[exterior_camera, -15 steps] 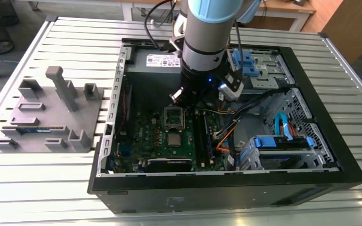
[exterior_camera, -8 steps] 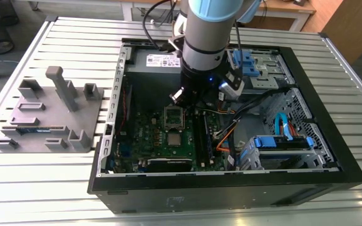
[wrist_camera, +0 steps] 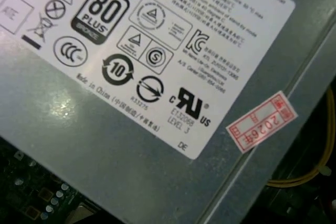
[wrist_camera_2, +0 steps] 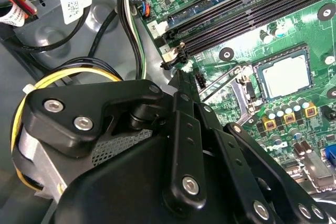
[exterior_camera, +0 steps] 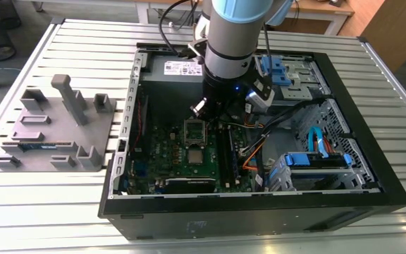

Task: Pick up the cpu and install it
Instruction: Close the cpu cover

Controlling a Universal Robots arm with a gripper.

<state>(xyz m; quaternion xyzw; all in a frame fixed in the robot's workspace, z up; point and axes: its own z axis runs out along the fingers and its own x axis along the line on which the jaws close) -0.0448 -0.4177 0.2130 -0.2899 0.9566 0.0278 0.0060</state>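
Observation:
The cpu (exterior_camera: 195, 156) is a small silvery square chip lying flat in its socket on the green motherboard (exterior_camera: 164, 153) inside the open computer case. In the second wrist view the cpu (wrist_camera_2: 286, 76) sits inside a dark socket rim. The silver socket frame (exterior_camera: 194, 132) stands hinged open just beyond the chip, and its metal bars (wrist_camera_2: 228, 82) also show in the second wrist view. My gripper (exterior_camera: 203, 109) hangs over the board near the frame's far end, apart from the cpu. Its black linkages (wrist_camera_2: 184, 145) show close up in the second wrist view.
The power supply (exterior_camera: 178, 67) with its white label (wrist_camera: 157, 51) lies close behind the gripper. Memory slots (wrist_camera_2: 247, 3), orange and blue cables (exterior_camera: 254, 159) and blue drive bays (exterior_camera: 280, 71) crowd the case. A grey fixture tray (exterior_camera: 48, 132) sits on the exterior view's left.

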